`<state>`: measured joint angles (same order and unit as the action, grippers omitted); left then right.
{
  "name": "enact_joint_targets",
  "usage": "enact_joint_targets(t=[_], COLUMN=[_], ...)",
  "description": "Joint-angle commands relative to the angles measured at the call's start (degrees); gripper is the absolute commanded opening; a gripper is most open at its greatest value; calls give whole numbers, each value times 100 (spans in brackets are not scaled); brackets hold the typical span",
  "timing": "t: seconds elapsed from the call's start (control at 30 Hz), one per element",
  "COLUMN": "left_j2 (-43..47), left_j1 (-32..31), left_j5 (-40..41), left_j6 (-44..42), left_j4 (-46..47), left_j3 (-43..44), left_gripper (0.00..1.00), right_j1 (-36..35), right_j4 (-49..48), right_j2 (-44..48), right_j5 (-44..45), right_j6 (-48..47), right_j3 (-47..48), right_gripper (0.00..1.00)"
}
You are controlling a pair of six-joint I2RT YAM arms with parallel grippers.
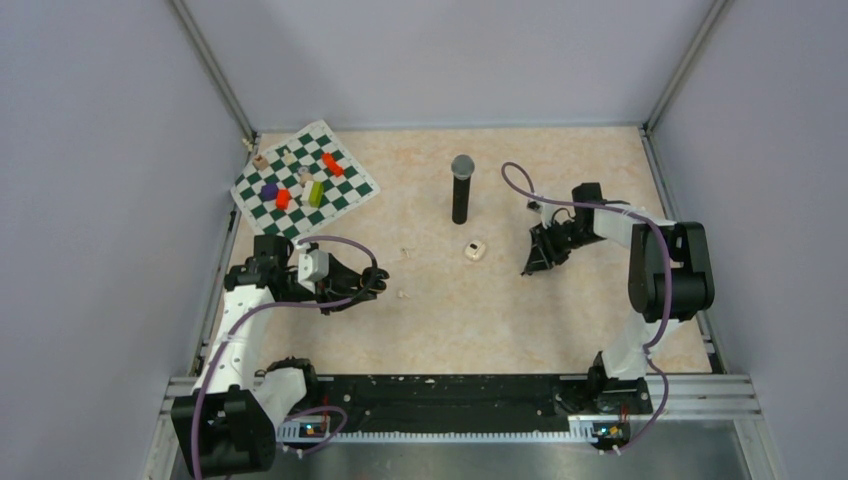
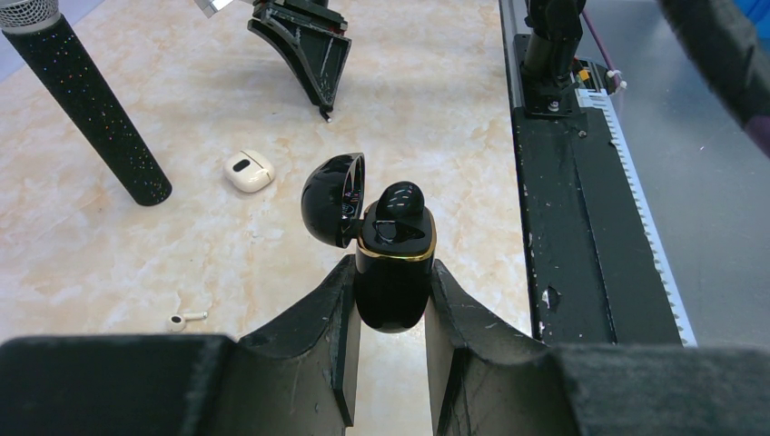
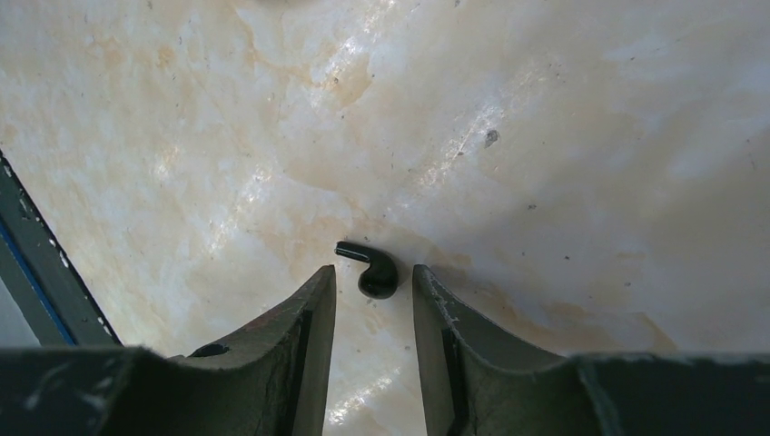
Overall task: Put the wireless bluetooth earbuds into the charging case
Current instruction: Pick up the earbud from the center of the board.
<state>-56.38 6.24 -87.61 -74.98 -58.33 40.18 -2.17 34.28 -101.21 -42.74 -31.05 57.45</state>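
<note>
Black glossy case [image 2: 391,295] pinched in left tool [image 2: 391,266]; stemmed earbud [image 3: 376,276] before right tool [image 3: 372,271].

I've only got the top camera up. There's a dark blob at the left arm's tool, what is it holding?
Observer: The left tool is shut on a black charging case with its lid hinged open.
Operator: Anything inside?
Observer: One black earbud sits in the case.
Operator: And the right side?
Observer: The right tool is open. A second black earbud lies on the table between its fingertips, with a gap on either side.
</note>
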Motion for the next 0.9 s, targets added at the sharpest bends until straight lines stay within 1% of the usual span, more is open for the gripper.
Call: enact_joint_targets(t=[0.0,0.13,0.87], left_j2=[85,85,63], left_j1=[20,29,26], left_j5=[-860,-849,-860], left_j6=[-105,-105,-96], left_j4=[-51,-50,-53], left_j3=[165,165,174], left_gripper=[0,0,0], right_j1=[33,20,-207], right_j4=[136,139,152], right_j2=[-61,-111,-88], right_j5=[146,171,476], right_j6=[-150,-158,-265], right_j3=[-29,-48,-166], right_gripper=[36,34,35])
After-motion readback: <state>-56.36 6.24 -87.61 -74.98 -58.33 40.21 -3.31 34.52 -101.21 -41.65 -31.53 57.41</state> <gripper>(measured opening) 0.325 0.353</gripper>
